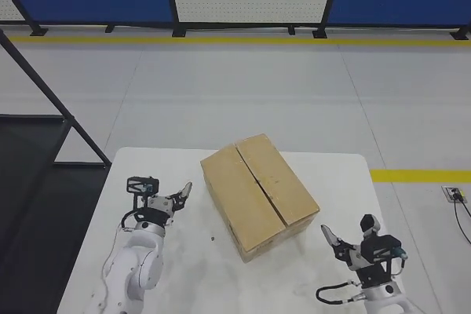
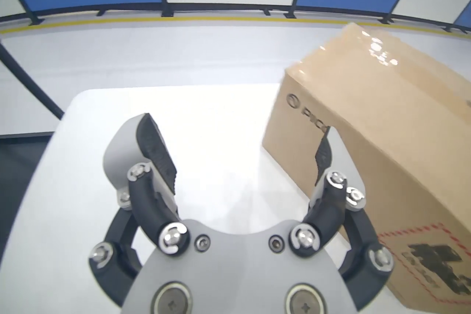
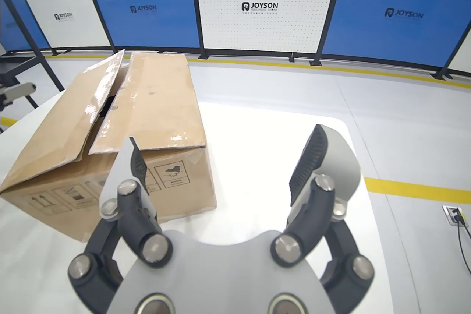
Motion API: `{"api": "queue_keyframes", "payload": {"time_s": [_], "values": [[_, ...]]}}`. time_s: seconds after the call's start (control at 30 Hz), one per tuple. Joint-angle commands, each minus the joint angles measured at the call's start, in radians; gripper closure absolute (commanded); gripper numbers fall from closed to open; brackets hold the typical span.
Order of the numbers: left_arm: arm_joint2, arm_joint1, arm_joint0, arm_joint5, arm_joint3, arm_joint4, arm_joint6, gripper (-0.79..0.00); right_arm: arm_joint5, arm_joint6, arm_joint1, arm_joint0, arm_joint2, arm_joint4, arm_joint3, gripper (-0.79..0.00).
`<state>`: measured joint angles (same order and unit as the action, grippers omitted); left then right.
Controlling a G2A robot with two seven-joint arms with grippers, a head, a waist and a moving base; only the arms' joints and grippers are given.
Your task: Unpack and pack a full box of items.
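The cardboard box (image 1: 259,196) sits at the middle of the white table (image 1: 180,275), turned at an angle to its edges. Its two long top flaps are folded down and meet along a centre seam. In the right wrist view one flap (image 3: 97,91) stands slightly raised, leaving a dark gap at the seam.

The left gripper (image 1: 169,196) hangs just beside the box's long left side, apart from the cardboard. Its jaws are spread wide with nothing between them, only bare table under the pads (image 2: 154,146).

The right gripper (image 1: 347,231) is near the box's near right corner, jaws likewise wide apart and holding nothing.

Beyond the box, a yellow floor line (image 1: 243,39) runs along blue and white fence panels (image 3: 265,6).
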<state>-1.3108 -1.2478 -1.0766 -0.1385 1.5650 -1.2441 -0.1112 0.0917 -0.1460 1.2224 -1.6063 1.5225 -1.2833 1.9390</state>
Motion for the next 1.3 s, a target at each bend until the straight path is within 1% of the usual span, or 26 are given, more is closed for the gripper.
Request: {"api": "queue_keyframes", "payload": {"time_s": [0.0, 0.13, 0.27, 0.4, 0.57, 0.97, 1.27], "values": [[0.0, -0.005, 0.036, -0.029, -0.023, -0.011, -0.005, -0.785, 0.027, -0.007, -0.003, -0.022, 0.004, -0.039, 0.0, -0.785], [-0.005, -0.012, 0.084, -0.061, -0.064, -0.001, -0.008, -0.785, 0.014, 0.007, -0.003, -0.023, -0.012, -0.098, -0.025, -0.785], [-0.018, -0.014, 0.094, -0.057, -0.075, 0.014, 0.002, -0.785, -0.032, 0.058, 0.006, 0.049, -0.052, -0.074, -0.103, -0.785], [-0.037, -0.013, 0.081, -0.047, -0.074, 0.011, 0.014, -0.785, -0.089, 0.106, 0.017, 0.151, -0.09, -0.054, -0.213, -0.785], [-0.063, -0.012, 0.058, -0.039, -0.07, 0.025, 0.024, -0.785, -0.135, 0.123, 0.028, 0.226, -0.109, -0.007, -0.298, -0.785], [-0.102, -0.015, 0.009, 0.0, -0.101, 0.095, 0.043, -0.785, -0.205, 0.114, 0.048, 0.309, -0.131, 0.078, -0.359, -0.785], [-0.116, -0.018, -0.018, 0.023, -0.139, 0.146, 0.062, -0.785, -0.194, 0.15, 0.059, 0.389, -0.162, 0.111, -0.389, -0.785]]}}
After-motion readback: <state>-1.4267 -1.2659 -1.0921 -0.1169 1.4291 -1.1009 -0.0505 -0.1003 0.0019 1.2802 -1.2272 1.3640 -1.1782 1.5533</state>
